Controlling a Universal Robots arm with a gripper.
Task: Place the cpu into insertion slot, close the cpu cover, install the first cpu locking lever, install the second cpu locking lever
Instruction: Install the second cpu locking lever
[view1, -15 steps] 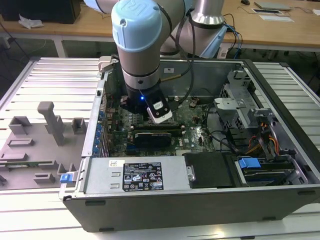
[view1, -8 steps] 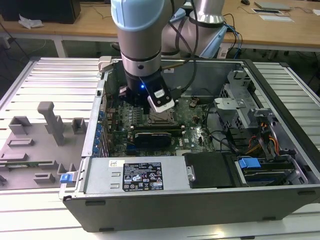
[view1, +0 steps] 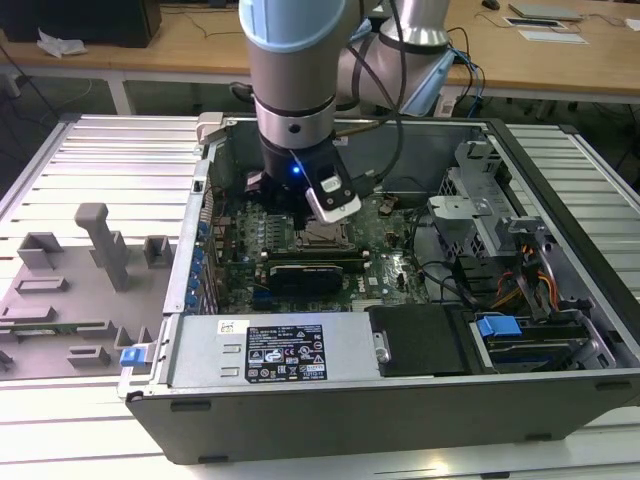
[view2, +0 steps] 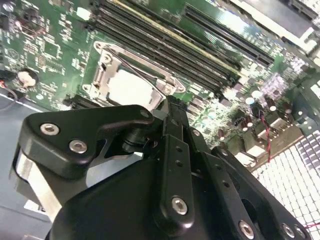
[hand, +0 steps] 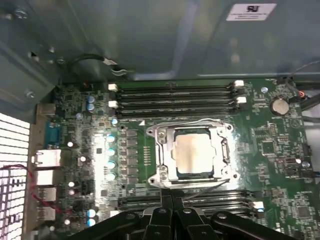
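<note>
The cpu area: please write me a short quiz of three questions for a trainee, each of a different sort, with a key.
1. True or false: the cpu lies on the bare table, outside the computer.
2. Choose one. The cpu cover is: A) lying flat around the cpu; B) standing upright on its hinge; C) taken off the board.
3. Short answer: in the first wrist view, on how many sides of the cpu cover do the long black memory slots run?

Key: 1 false, it sits in the socket on the green board. 2 A. 3 two, on opposite sides.
</note>
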